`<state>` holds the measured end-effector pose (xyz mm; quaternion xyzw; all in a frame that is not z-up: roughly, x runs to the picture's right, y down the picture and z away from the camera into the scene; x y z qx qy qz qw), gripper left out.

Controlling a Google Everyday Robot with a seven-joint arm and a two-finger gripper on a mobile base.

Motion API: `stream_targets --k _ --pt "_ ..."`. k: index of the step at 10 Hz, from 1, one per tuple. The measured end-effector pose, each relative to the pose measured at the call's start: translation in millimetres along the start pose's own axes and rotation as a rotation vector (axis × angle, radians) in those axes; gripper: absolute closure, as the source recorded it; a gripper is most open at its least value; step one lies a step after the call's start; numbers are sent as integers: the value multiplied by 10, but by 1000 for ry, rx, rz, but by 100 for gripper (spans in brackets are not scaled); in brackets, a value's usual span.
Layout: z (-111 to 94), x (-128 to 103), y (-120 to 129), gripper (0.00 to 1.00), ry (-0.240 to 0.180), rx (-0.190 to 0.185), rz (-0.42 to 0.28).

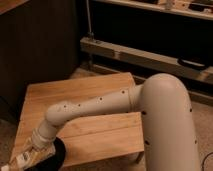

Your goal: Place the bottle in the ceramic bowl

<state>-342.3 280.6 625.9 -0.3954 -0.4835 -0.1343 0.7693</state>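
The robot's pale arm (100, 107) reaches from its bulky shoulder at the right, across a small wooden bench (95, 90), and down to the bench's near left corner. There the claw (31, 156) sits low, at the very bottom left of the view, just over the left edge of the bowl (59, 156) — a dark, round shape of which only part shows, the rest being cut off by the lower edge of the view and covered by the wrist. At the claw lies a pale, slim object with a darker patch on it, which looks to be the bottle (24, 160); its long axis runs close to level, tilted slightly, from lower left to upper right, with one end pointing out toward the left edge of the view and the other toward the bowl. Which end carries the cap cannot be told. The bottle seems to be at the claw's tip, beside or partly over the bowl's left rim, and the claw is opening wide, but whether the bottle touches the bowl cannot be told. Behind the bench stand a dark wall and a low shelf (150, 55) with a pale front rail.
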Motion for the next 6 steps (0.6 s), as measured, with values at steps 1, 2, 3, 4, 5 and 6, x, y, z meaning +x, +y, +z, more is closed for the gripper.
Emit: stream_targets --k 1,2,3,4,5,6 --pt "-25 50 -4 20 4 15 24" --pt "-54 92 -10 20 7 26 40" --pt "-45 82 -10 20 7 25 39" --pt "-42 78 -9 20 6 24 39" --pt "-56 91 -13 20 7 27 41" --pt "-49 84 -11 20 7 26 40"
